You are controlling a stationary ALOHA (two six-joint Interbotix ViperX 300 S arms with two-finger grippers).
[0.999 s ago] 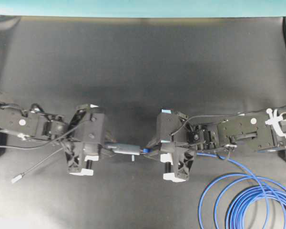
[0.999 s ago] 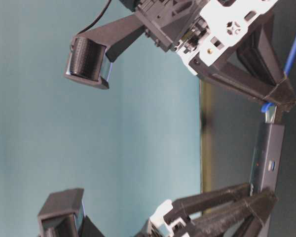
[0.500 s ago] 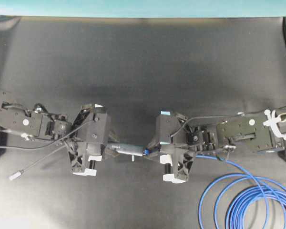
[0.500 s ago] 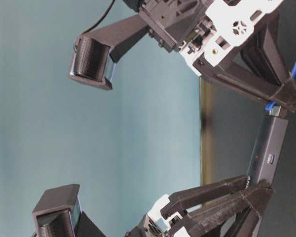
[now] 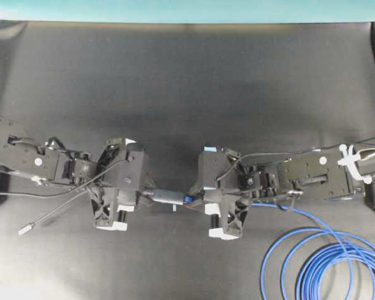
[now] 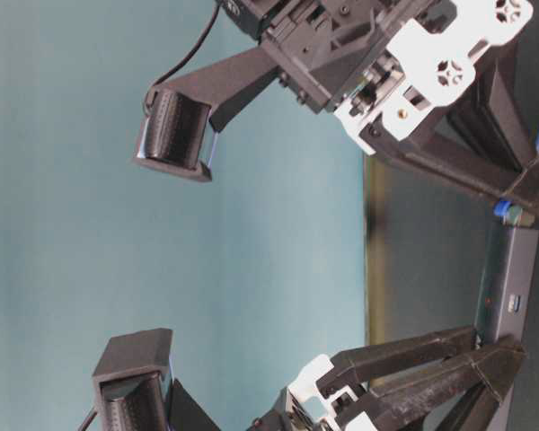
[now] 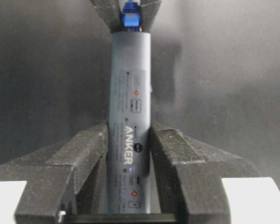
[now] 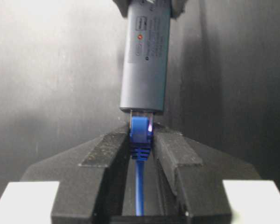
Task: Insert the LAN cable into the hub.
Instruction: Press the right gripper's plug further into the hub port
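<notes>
We note the two arms meeting near the middle of the dark table, both held above its surface. The left gripper has its fingers clenched on the hub, gripping the slim grey bar on both long sides around its lower half (the ANKER print sits right between the pads). The hub runs level from the left gripper toward the right one, clear of the table, as the table-level view shows.

The right gripper grasps the LAN cable by its blue boot, fingers closed on either side of it. The plug is at the hub's end port; in the right wrist view a short stretch of clear plug shows between boot and hub body, so we cannot tell whether it is fully seated. In the left wrist view the blue boot sits against the far end of the hub.

From the right gripper the blue cable trails back along the arm and falls into loose coils at the lower right corner of the table. The hub's thin grey lead hangs off to the left, its small silver plug dangling in the air below the left arm. A red indicator dot shows on the hub's face.
</notes>
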